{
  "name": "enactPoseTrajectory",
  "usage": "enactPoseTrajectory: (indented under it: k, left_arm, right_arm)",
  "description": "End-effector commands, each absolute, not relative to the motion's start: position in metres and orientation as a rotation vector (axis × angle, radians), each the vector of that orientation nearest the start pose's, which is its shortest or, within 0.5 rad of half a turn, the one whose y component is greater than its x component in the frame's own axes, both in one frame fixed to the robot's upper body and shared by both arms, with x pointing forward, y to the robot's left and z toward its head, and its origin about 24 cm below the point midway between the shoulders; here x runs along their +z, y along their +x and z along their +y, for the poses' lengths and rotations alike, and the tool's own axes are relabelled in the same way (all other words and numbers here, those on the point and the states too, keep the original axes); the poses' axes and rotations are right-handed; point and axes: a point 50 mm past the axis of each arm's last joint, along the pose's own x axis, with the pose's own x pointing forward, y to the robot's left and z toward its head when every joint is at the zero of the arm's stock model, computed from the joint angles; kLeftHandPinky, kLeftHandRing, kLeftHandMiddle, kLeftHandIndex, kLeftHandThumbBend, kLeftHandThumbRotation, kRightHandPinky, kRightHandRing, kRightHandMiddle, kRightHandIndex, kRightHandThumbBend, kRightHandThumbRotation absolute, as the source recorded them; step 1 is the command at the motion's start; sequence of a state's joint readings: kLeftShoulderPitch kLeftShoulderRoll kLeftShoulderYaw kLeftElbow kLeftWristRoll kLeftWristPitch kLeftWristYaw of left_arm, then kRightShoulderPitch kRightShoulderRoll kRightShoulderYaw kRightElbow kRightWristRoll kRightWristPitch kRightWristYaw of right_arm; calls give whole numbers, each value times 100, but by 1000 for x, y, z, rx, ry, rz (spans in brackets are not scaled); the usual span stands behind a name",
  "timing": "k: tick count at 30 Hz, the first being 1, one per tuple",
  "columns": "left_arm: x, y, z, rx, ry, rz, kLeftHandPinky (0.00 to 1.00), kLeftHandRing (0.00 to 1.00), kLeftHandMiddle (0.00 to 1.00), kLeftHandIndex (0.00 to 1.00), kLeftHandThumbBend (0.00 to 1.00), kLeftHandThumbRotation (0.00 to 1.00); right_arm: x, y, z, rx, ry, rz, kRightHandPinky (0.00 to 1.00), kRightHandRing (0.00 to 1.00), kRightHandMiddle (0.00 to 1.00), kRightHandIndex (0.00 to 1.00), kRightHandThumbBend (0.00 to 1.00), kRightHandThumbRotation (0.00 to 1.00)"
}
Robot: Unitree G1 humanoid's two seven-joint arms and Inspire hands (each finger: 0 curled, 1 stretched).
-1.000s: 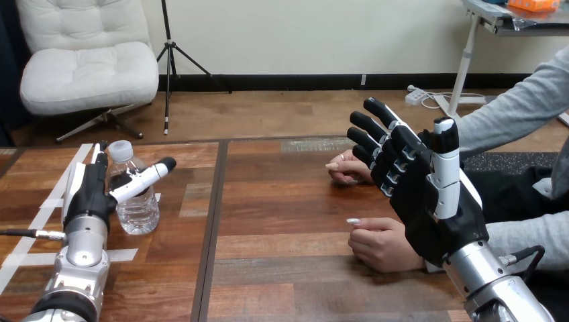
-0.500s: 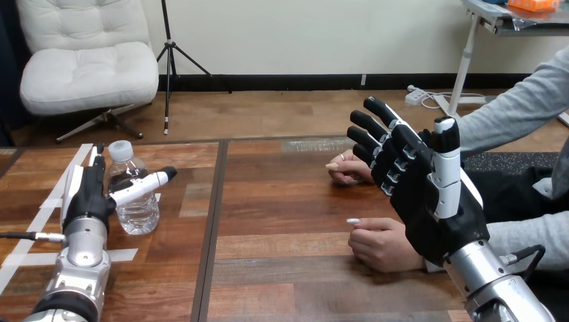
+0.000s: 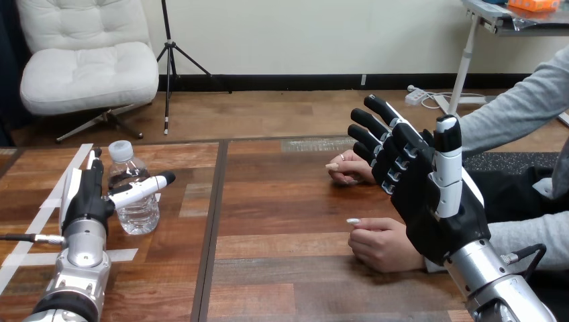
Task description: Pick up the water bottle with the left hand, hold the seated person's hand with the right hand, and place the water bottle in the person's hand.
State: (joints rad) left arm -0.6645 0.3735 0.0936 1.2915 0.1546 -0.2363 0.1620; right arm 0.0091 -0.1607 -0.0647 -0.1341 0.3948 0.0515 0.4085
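Two silver forearms [image 3: 84, 268] are seen coming up from the near edge of the wooden table [image 3: 282, 201]. Nearest on the right, the person's closer hand [image 3: 382, 243] is rested on the wood as a loose fist, just beside the wrist of the right hand [image 3: 429, 194] — which is raised upright with fingers straight and slightly spread, nothing held, its pose unchanged from a second ago. On the left, the left hand [image 3: 84, 198] is set against the water bottle [image 3: 136, 204], its fingers kept straight along the bottle's left side and its thumb laid across the front; no closed grasp is shown. Over the last second the thumb has been lowered — its tip, formerly up near the bottle's shoulder, is now seen further down the body. The bottle is stood upright and capped on the table's left part, near strips of white tape [image 3: 123, 255], unmoved. Farther off, the person's other hand [image 3: 347, 169] is rested on the table beyond the right hand's fingertips.
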Motion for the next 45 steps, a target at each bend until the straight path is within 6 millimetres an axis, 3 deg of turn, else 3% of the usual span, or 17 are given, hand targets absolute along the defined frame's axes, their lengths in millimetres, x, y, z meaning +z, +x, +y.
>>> enactPoseTrajectory:
  k: [1,13,17,22,28,34,45]
  left_arm:
    - [16,337,264,283,440,319,100,100,100,100,100,31]
    - [14,336,265,298,418,335,100,100,99,100,100,29]
    - [14,336,265,305,414,335,99,93,90,100,100,28]
    - [13,335,265,308,402,342,88,84,82,100,100,27]
    - [12,335,264,302,410,342,81,87,91,99,100,26]
    - [10,334,265,304,398,356,76,87,92,97,100,26]
    - [9,334,264,310,380,364,58,70,79,93,100,25]
  right_arm:
    - [95,250,-172,395,208,-226,100,95,94,95,93,100]
    - [95,249,-171,397,211,-226,100,95,93,95,96,100]
    - [96,249,-171,402,207,-228,100,95,93,95,96,100]
    - [96,249,-171,404,212,-231,100,95,93,95,96,100]
    - [96,248,-171,403,217,-233,100,95,94,95,96,100]
    - [97,248,-171,407,216,-235,100,95,94,95,96,100]
    - [97,247,-171,410,215,-238,100,96,94,95,96,100]
